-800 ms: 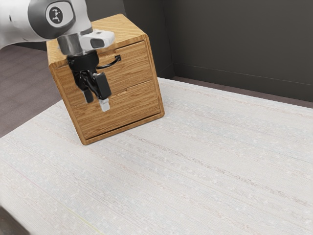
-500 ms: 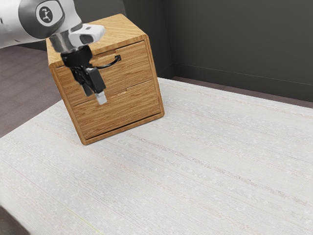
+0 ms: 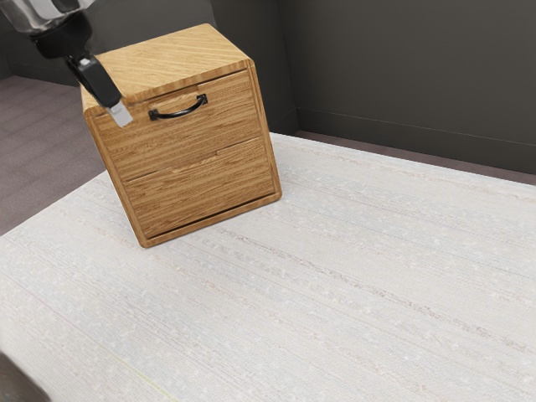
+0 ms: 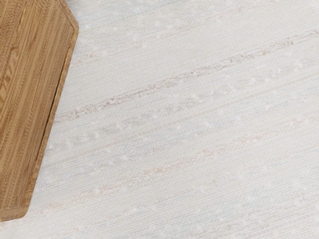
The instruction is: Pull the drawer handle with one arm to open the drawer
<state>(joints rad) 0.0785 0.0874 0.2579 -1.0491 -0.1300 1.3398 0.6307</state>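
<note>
A wooden cabinet (image 3: 188, 142) with two drawers stands tilted on the white table at the exterior view's upper left. The top drawer (image 3: 180, 126) carries a black curved handle (image 3: 177, 109) and sits flush with the cabinet front. My gripper (image 3: 121, 115) hangs from the arm at the top left corner, in front of the cabinet's upper left edge. It is to the left of the handle and apart from it, holding nothing. In the wrist view the cabinet (image 4: 30, 99) lies to one side of the hand, beside bare table.
The white textured table (image 3: 352, 276) stretches wide to the exterior view's right and front of the cabinet. A dark wall (image 3: 402, 67) runs behind it. The lower drawer (image 3: 201, 188) has no handle that I can see.
My hand has risen and moved to the exterior view's left, from just below the handle to the cabinet's upper left edge. The cabinet and its drawers have not moved.
</note>
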